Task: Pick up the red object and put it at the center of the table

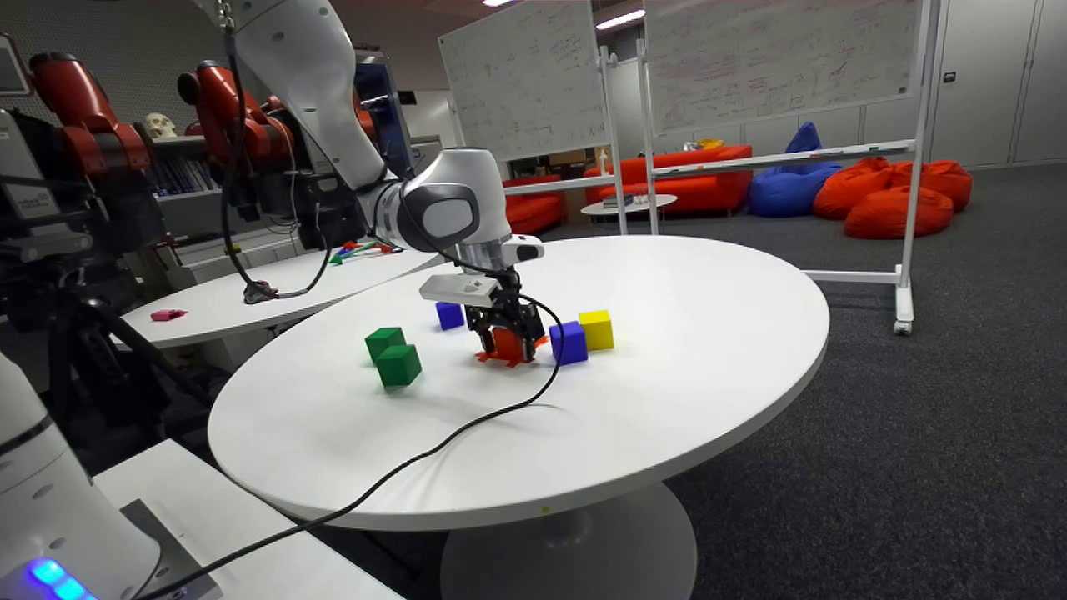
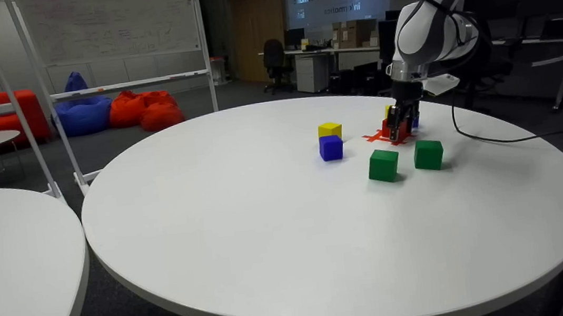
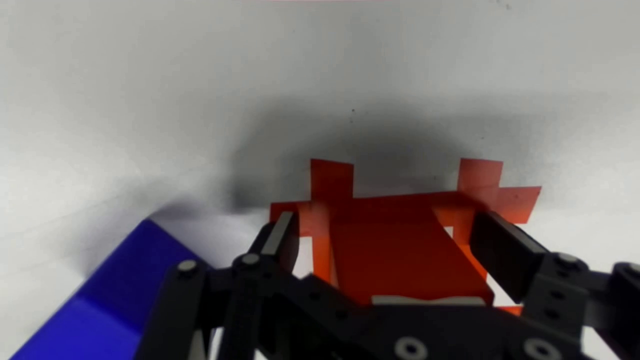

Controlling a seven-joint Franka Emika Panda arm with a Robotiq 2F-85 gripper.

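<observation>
Red block (image 3: 400, 255) on the counter (image 1: 683, 400): looks stiff, probably light, perhaps slick. Jaws spread astride it, gaps showing both sides. I'd pinch opposite faces, low, squarely.

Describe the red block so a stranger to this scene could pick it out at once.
Start at the large round white table under the robot arm, then find the flat red strips on its top. Among them, with the open jaws on either side, is the red block. Its height sets it apart from the strips, and its colour from the green blocks, blue blocks and yellow blocks.
</observation>
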